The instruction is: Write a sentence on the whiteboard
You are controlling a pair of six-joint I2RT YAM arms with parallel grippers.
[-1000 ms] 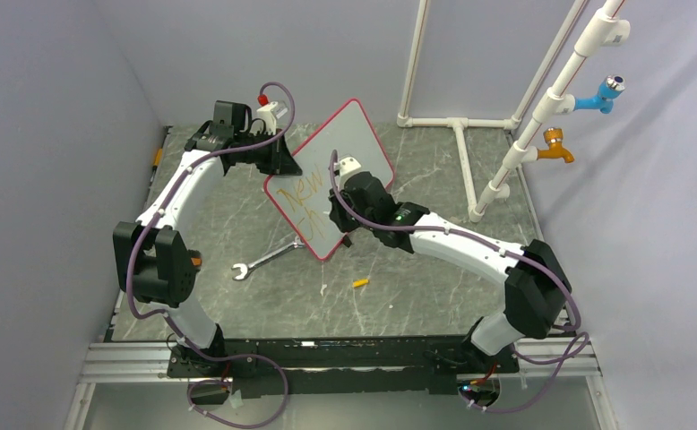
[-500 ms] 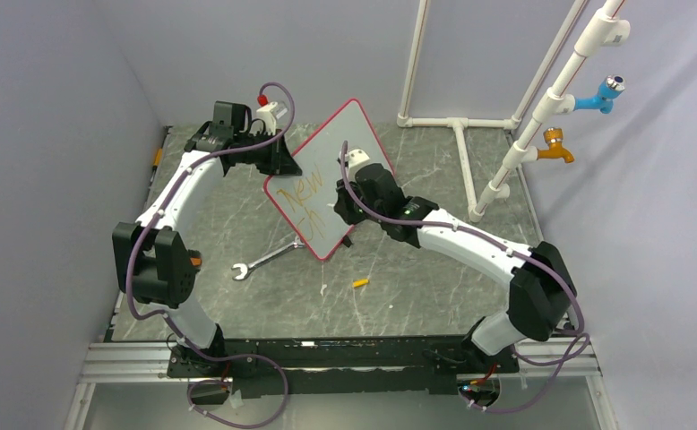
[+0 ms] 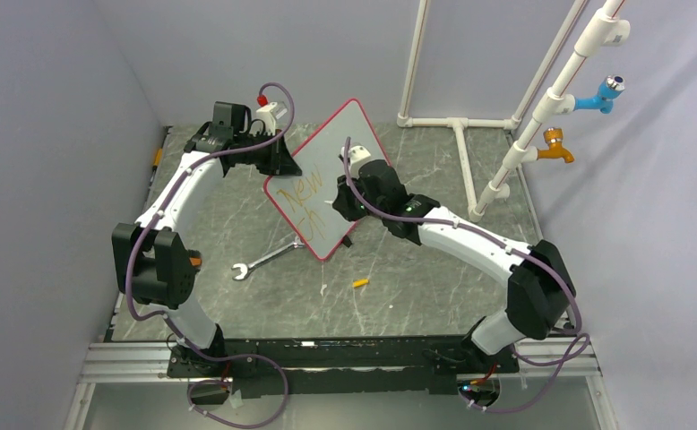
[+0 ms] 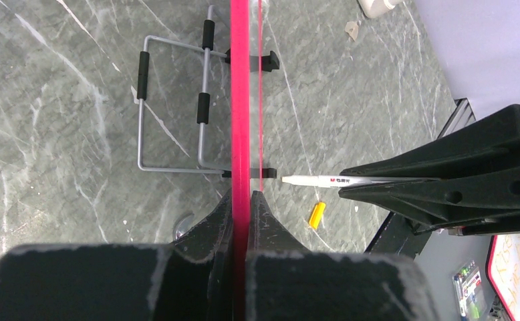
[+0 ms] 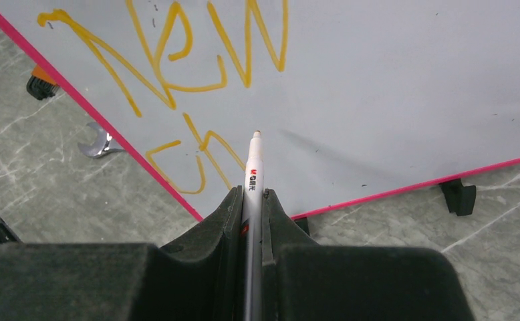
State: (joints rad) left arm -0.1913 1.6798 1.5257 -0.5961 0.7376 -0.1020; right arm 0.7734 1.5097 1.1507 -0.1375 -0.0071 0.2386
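Observation:
The whiteboard [image 3: 356, 134] stands tilted on edge at the table's middle, with a red frame. The sentence [image 3: 302, 190] is orange writing, "New" [image 5: 177, 53] above a started "ch" [image 5: 190, 160]. My left gripper [image 3: 284, 163] is shut on the board's upper left edge; in its wrist view the jaws [image 4: 240, 194] pinch the red frame [image 4: 240, 100]. My right gripper [image 3: 339, 202] is shut on a white marker [image 5: 253, 167]. The marker points at the board just right of "ch". In the left wrist view the marker [image 4: 321, 179] has its tip a small gap off the surface.
A silver wrench [image 3: 264, 260] lies to the left of the board's lower corner. A yellow marker cap [image 3: 360, 283] lies nearer the front. A wire stand [image 4: 177, 107] lies behind the board. A white pipe frame [image 3: 457, 125] with blue and orange taps stands at the back right.
My right gripper has moved with the marker a little up and toward the back along the board's face. The left arm and the board have stayed still.

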